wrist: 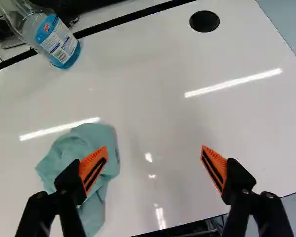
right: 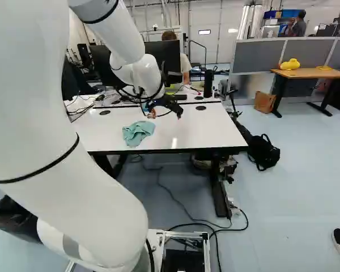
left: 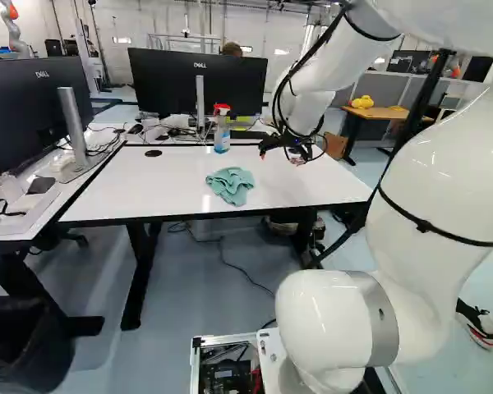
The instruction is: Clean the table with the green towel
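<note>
White tabletop point(left: 312, 185) ahead: near its front edge lies the crumpled green towel point(left: 230, 185), partly behind one finger in the wrist view (the gripper's point(right: 165, 114) fingers stand wide apart). Farther back, a spray bottle point(left: 222, 135); beyond, a black monitor point(left: 168, 82).

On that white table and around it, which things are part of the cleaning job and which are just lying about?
For the job:
- green towel
- white table
- gripper
- perhaps the spray bottle

Just about:
- monitors
- black bag
- yellow object on the wooden desk
</note>
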Tool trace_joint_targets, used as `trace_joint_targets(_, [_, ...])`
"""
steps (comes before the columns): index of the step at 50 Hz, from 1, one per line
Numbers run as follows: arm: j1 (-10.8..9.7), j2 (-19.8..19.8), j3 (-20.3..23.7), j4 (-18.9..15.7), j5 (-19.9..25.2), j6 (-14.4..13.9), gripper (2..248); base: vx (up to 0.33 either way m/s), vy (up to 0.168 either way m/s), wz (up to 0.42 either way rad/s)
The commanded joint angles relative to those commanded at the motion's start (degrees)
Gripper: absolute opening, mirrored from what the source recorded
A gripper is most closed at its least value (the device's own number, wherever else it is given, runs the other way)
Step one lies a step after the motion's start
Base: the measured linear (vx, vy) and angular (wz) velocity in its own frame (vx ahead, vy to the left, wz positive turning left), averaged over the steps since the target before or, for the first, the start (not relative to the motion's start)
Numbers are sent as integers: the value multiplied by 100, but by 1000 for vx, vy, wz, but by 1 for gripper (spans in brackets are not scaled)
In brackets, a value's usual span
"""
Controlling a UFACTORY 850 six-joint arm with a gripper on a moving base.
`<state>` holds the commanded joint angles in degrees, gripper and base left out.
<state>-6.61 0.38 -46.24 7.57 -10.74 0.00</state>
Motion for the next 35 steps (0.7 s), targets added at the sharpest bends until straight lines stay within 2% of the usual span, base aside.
trace_joint_targets(18, [94,222,587,-108,864,0,247,0,0,0])
trace_joint_targets(35, [204,481,1270,-233,1871,0,247,0,0,0])
